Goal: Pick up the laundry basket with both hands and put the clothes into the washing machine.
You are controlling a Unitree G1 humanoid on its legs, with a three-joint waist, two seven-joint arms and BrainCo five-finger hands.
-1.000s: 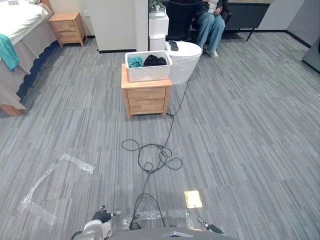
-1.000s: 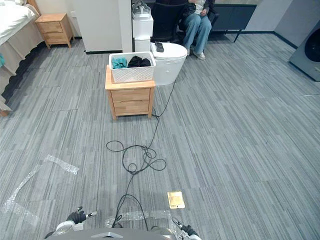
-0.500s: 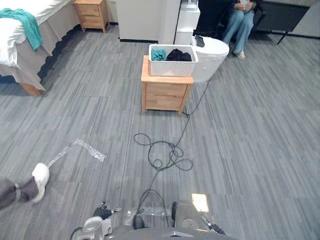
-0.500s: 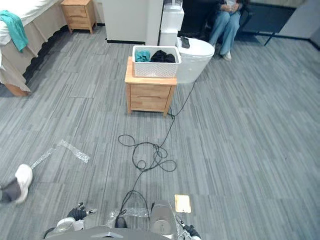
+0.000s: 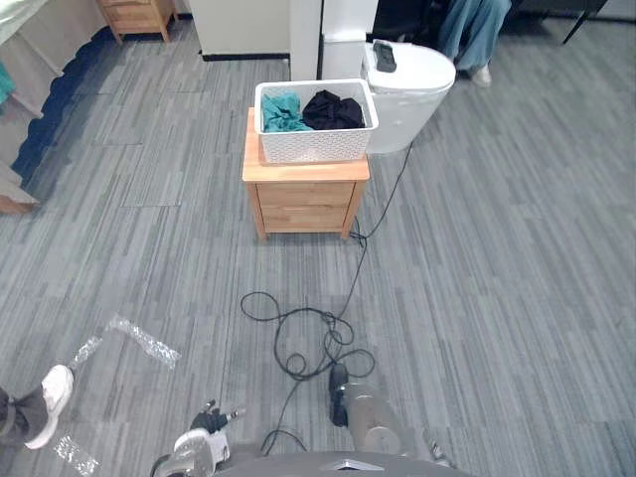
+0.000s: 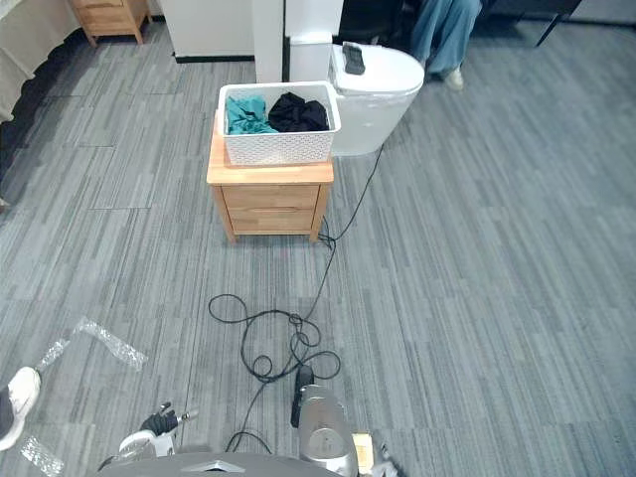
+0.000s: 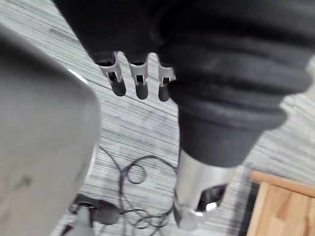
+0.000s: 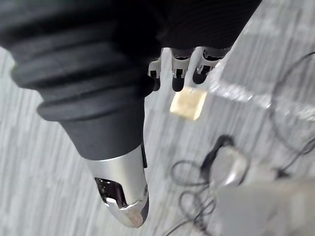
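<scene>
A white laundry basket (image 5: pixel 316 139) stands on a small wooden nightstand (image 5: pixel 306 194) in the middle of the floor ahead of me. Inside it lie a teal garment (image 5: pixel 281 109) and a black garment (image 5: pixel 333 107). Both hands hang low and far from the basket. My left hand (image 5: pixel 199 447) shows at the bottom edge; in its wrist view the fingers (image 7: pixel 139 83) are relaxed and hold nothing. My right hand (image 8: pixel 123 191) hangs over the floor, its fingers (image 8: pixel 182 73) relaxed and the hand empty.
A white rounded appliance (image 5: pixel 407 84) with a dark remote on top stands right behind the nightstand. A seated person's legs (image 5: pixel 475 25) are behind it. Another person's shoe (image 5: pixel 45 402) is at lower left by clear tape (image 5: pixel 139 338). A bed edge (image 5: pixel 20 149) lies far left.
The whole view has shifted as the camera moved; the nightstand and basket now appear larger and nearer. Both hands still hang low and empty.
</scene>
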